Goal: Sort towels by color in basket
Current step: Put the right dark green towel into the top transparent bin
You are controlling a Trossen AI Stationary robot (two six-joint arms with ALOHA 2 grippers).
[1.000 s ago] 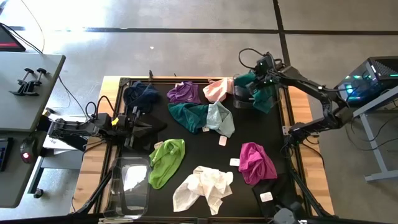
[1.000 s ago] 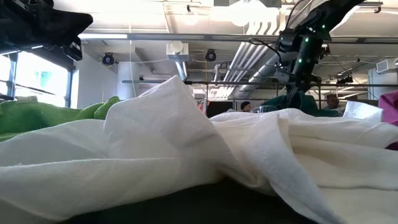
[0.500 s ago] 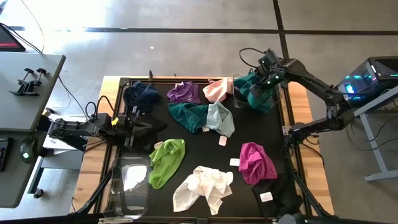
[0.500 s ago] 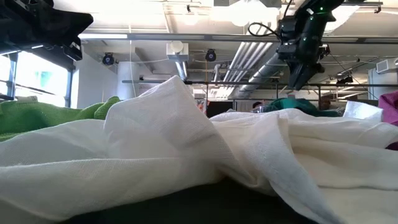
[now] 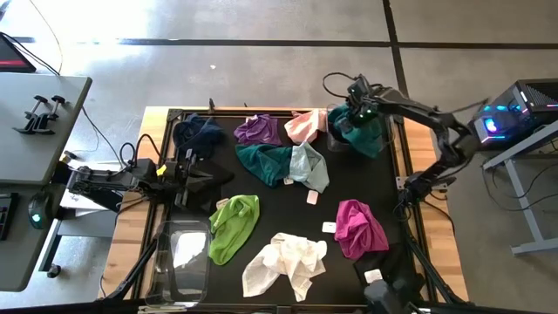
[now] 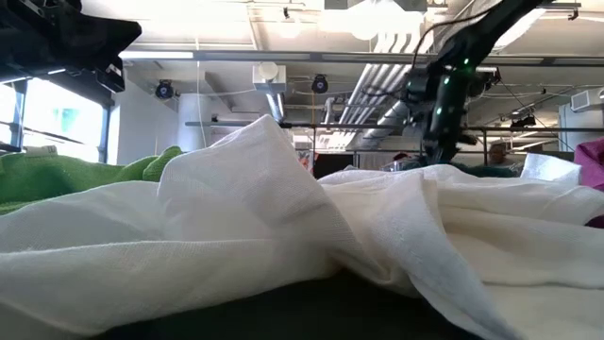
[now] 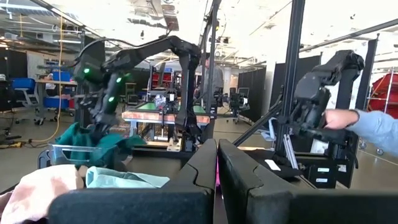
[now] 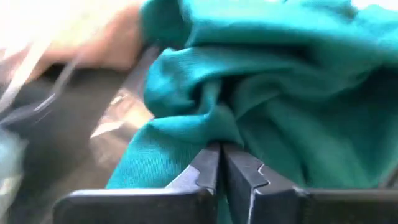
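A teal towel [image 5: 366, 133] lies heaped in a clear basket [image 5: 334, 142] at the table's far right corner, one side draped over the rim. My right gripper [image 5: 353, 112] is shut at the towel's left part [image 8: 205, 106]. My left gripper [image 5: 202, 171], shut, waits at the table's left edge [image 7: 216, 163]. On the black mat lie navy [image 5: 199, 133], purple [image 5: 258, 129], pink [image 5: 305, 126], dark teal [image 5: 264, 161], mint [image 5: 310, 167], lime [image 5: 234, 227], white [image 5: 283, 262] and magenta [image 5: 359, 227] towels. My right gripper's shut fingertips [image 8: 210, 157] meet a fold of the teal towel [image 8: 219, 134] on its left part, coming from above and slanting down. Whether any cloth sits between the fingers, I cannot tell. The towel rests in the basket, slack.
A second clear bin [image 5: 183, 257] sits at the near left edge. Small white tags [image 5: 312, 197] [image 5: 330, 227] lie on the mat, and a black cloth [image 5: 392, 277] with a tag lies at the near right corner. A person's sleeve [image 7: 373, 127] shows beyond the table.
My right gripper rose off the teal towel, then came back down and moved toward the table's left onto the towel's left part. The towel spread wider over the basket.
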